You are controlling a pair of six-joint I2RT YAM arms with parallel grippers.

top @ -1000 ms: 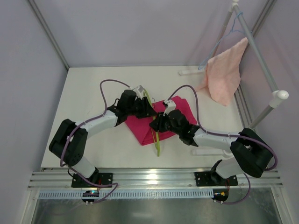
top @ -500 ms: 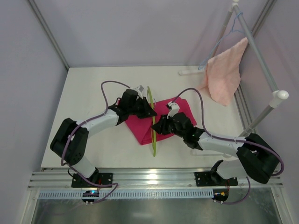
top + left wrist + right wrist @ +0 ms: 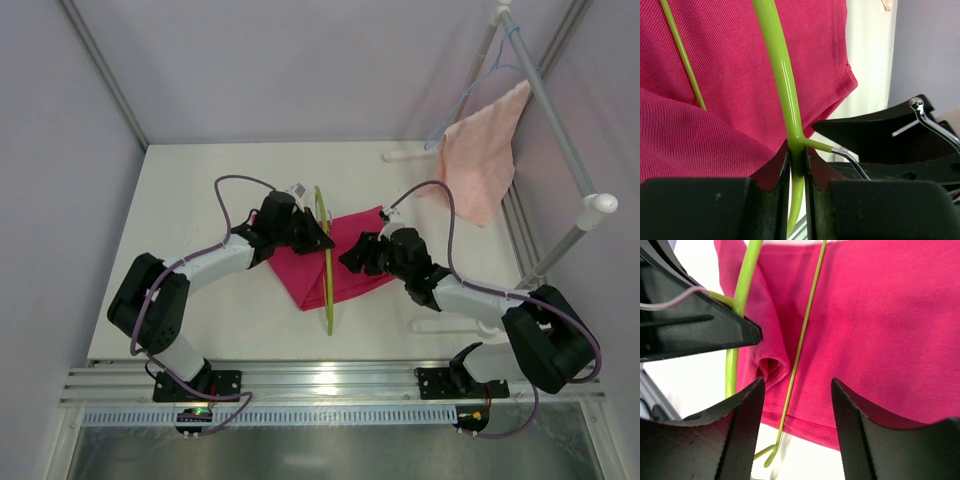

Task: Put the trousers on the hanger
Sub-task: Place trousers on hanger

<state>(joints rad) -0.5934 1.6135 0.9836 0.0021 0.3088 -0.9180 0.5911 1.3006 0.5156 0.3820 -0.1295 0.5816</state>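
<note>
Centre frame: the trousers [image 3: 352, 288] lie folded on the table [image 3: 180, 200], with the hanger [image 3: 328, 290] crossing them. The left gripper [image 3: 796, 165] is clamped on the hanger near its hook. The right gripper [image 3: 797, 405], over the trousers, has its jaws parted and holds nothing. Upper right: a salmon towel [image 3: 480, 170] hangs from a rail [image 3: 550, 110].

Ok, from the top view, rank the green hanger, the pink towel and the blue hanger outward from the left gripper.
1. green hanger, clamped in the left gripper.
2. pink towel, hanging far right.
3. blue hanger, above the towel.
</note>
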